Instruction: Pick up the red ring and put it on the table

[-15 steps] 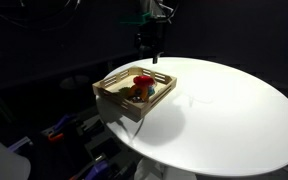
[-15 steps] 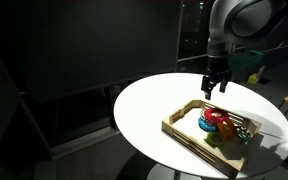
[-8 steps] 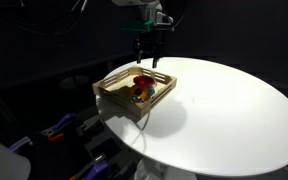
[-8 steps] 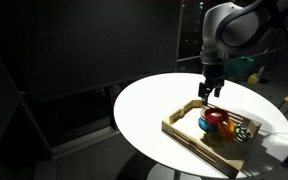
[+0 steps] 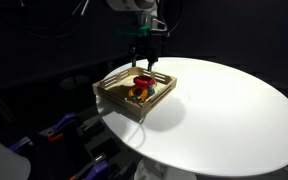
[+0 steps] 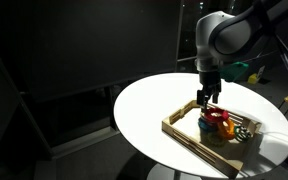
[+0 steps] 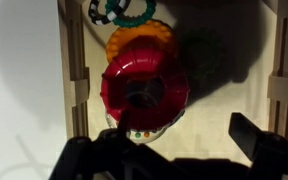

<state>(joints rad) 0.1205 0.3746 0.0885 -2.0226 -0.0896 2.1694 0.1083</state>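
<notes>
The red ring (image 7: 144,92) lies on top of a stack of rings in the slatted wooden tray (image 7: 72,90), over an orange-yellow ring (image 7: 134,40). It also shows in both exterior views (image 5: 142,81) (image 6: 216,117). My gripper (image 7: 184,135) hangs open just above the tray, one finger over the ring's near edge, the other to its side above the tray floor. In both exterior views the gripper (image 5: 145,62) (image 6: 205,98) is low over the tray. The round white table (image 5: 234,110) (image 6: 149,105) carries the tray.
A green ring (image 7: 124,10) lies at the far end of the tray. Other coloured pieces sit beside the red ring (image 6: 242,130). The tray (image 5: 114,95) sits near the table's edge, with dark surroundings beyond.
The gripper has come down towards the tray and now sits closer over the red ring. The rings and the tray have not moved.
</notes>
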